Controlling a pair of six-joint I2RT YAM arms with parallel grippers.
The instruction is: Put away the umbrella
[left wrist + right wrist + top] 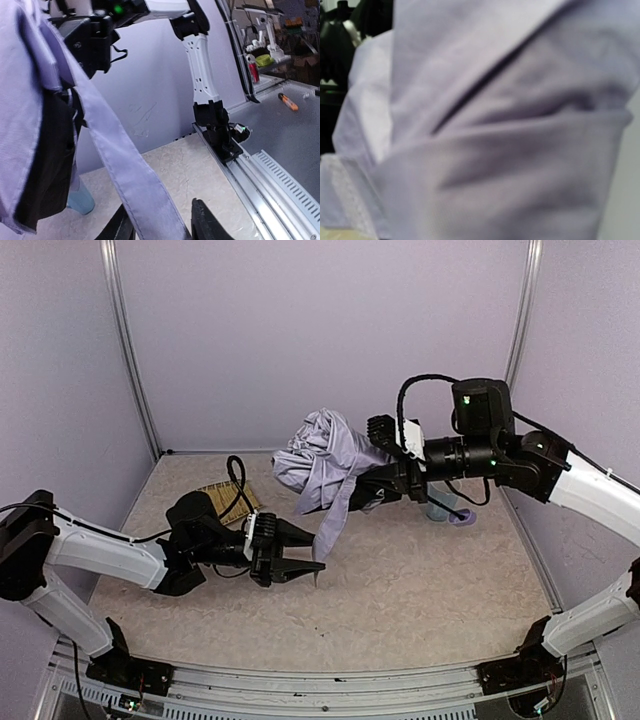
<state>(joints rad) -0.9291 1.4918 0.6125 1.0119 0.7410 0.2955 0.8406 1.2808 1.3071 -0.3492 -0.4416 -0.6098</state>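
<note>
The right gripper [385, 488] holds the umbrella [318, 455] bunched up in the air above the middle of the table [430, 580]. Its fingers are buried in lavender cloth and, as far as the views allow, clamped on the bundle. The umbrella's strap [337, 515] hangs down to the left gripper [306, 551], whose jaws stand spread with the strap's end between them, and a light blue mug [441, 510] stands on the table under the right arm.

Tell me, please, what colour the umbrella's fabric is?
The umbrella is pale lavender-grey; the top external view shows it best.
</note>
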